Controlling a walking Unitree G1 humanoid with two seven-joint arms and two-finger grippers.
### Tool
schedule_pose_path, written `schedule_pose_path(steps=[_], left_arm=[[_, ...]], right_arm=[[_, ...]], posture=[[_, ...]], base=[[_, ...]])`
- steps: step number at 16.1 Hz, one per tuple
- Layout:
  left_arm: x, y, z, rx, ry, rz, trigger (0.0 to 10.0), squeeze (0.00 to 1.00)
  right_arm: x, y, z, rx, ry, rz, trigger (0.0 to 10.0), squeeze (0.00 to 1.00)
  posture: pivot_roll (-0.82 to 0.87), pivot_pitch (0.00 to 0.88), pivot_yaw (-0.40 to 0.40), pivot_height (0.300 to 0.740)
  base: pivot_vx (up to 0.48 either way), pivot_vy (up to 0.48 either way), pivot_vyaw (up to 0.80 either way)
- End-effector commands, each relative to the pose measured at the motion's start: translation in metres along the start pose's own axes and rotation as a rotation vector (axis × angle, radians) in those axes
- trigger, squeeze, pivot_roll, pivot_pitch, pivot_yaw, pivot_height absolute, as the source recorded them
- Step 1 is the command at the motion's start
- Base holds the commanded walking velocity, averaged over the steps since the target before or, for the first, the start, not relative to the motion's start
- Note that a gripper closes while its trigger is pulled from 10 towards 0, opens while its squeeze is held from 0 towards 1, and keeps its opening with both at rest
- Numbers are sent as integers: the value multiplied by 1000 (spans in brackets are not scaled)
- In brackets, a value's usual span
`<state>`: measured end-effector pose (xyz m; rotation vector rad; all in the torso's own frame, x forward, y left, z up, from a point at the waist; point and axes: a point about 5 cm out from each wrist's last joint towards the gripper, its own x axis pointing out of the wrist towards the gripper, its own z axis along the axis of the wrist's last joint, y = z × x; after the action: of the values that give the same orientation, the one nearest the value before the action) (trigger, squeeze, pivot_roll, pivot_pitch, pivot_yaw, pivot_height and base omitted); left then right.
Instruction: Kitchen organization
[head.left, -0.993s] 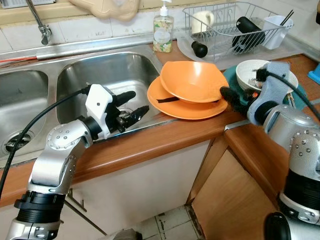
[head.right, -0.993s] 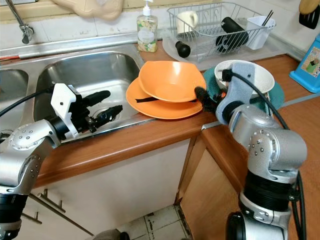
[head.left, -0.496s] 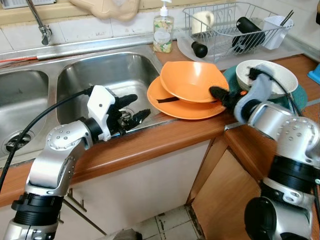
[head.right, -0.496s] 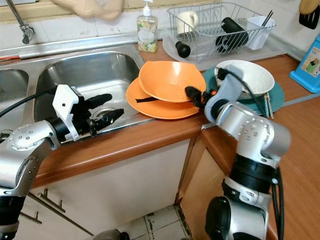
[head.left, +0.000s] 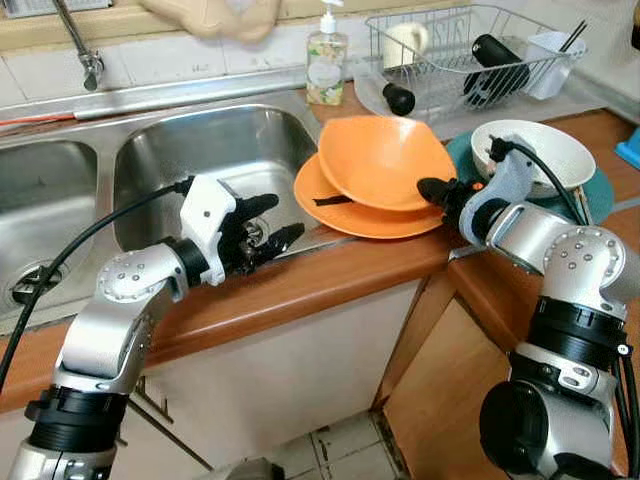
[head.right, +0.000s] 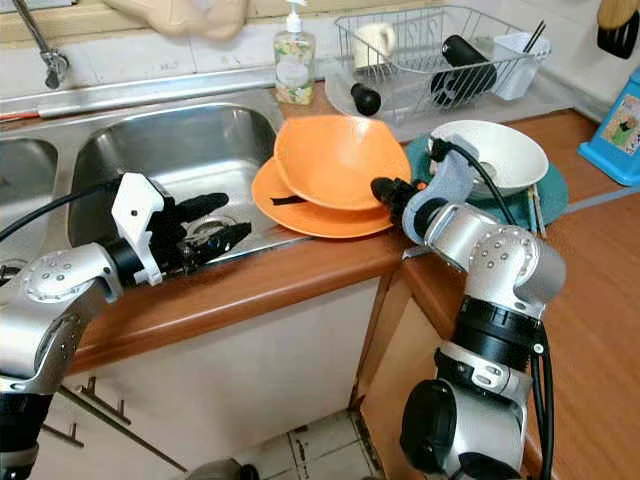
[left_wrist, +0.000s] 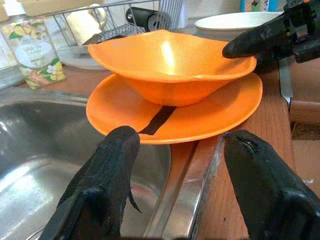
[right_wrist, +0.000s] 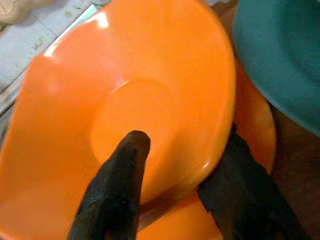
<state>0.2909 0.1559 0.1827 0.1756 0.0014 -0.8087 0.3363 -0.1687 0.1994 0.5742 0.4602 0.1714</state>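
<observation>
Orange bowl sits tilted on an orange plate at the surface's sink edge. From the head, the right claw straddles its rim to lift it; the wrist views show one finger inside, and the left claw gaping, empty, ready.

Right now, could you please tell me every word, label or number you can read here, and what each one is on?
None can be read.
Soap bottle: a flowery label with print, too small and blurred to read.
Blue box: a picture on its side, no legible words.
</observation>
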Motion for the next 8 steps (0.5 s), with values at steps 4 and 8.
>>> schedule_pose_path(steps=[4, 8], left_arm=[[0, 0, 2, 21, 14, -4, 10000, 0], [0, -1, 2, 23, 18, -1, 10000, 0]], right_arm=[[3, 3, 0, -1, 3, 0, 0, 0], [3, 3, 1, 1, -3, 0, 0, 0]], posture=[[-98, 0, 34, 740], [-98, 0, 33, 740]], base=[[0, 0, 0], [0, 0, 0]])
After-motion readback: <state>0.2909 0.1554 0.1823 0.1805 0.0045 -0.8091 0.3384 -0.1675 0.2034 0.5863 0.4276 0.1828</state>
